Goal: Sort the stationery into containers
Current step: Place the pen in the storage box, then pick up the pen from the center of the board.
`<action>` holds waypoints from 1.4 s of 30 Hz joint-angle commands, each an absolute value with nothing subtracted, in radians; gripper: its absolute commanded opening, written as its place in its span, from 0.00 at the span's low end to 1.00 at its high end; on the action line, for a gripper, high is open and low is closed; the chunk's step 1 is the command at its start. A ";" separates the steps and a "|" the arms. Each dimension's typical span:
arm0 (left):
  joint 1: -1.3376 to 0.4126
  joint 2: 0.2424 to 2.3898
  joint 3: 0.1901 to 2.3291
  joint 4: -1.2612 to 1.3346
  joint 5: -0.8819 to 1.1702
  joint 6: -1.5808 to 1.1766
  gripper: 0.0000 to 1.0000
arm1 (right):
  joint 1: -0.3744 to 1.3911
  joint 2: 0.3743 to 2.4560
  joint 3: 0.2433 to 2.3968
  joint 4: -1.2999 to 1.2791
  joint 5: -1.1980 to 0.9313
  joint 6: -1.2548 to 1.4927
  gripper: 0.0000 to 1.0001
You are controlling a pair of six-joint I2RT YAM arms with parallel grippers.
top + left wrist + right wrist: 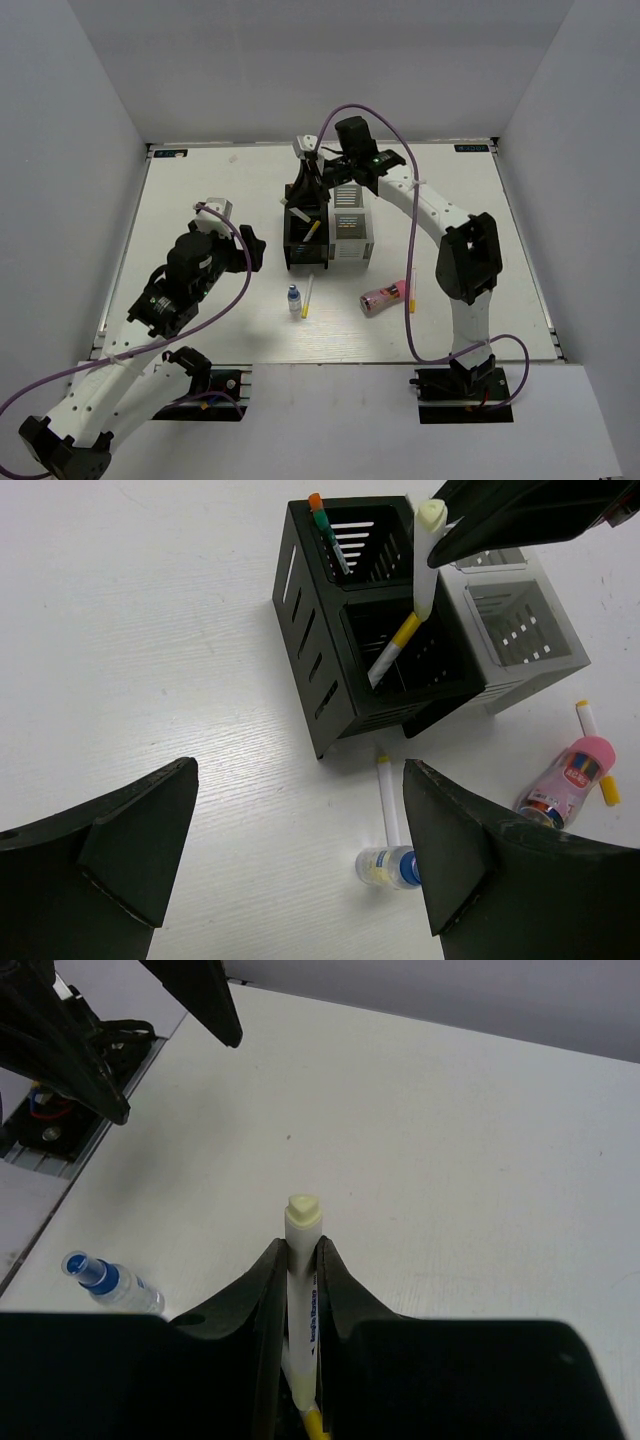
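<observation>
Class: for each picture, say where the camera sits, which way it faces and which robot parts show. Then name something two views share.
Top external: above and behind the robot, looking down on the table; left arm and right arm show.
Left wrist: on the left arm, facing the black organiser; the open left claw frames the bottom.
Right wrist: on the right arm, looking along the right claw, shut on a white pen.
Shared: both wrist views show that pen and the small bottle.
</observation>
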State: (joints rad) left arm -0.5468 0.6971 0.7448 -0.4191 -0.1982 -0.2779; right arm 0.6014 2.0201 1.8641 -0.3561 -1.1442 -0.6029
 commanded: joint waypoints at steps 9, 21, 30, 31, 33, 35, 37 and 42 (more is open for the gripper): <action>-0.543 0.692 0.749 -0.425 -0.189 -0.265 0.93 | 0.584 2.066 1.799 -0.264 -1.212 -0.601 0.00; -0.543 0.692 0.730 -0.355 0.003 -0.232 0.96 | 0.581 2.031 1.697 -0.239 -1.183 -0.598 0.72; -0.543 0.810 0.724 -0.259 0.288 -0.198 0.87 | 0.542 1.781 1.530 -0.149 -1.042 -0.523 0.64; -0.543 0.830 0.736 -0.259 0.288 -0.209 0.84 | 0.537 1.691 1.507 -0.123 -0.911 -0.496 0.57; -0.555 0.868 0.752 -0.259 0.299 -0.221 0.72 | 0.519 1.628 1.419 -0.039 -0.704 -0.376 0.18; -0.566 0.925 0.779 -0.259 0.299 -0.235 0.63 | 0.491 1.528 1.379 -0.041 -0.548 -0.332 0.00; -0.575 0.963 0.788 -0.259 0.310 -0.259 0.44 | 0.453 1.456 1.314 -0.054 -0.424 -0.293 0.00; -0.598 1.076 0.848 -0.311 0.252 -0.296 0.35 | 0.391 1.285 1.204 -0.136 -0.446 -0.296 0.45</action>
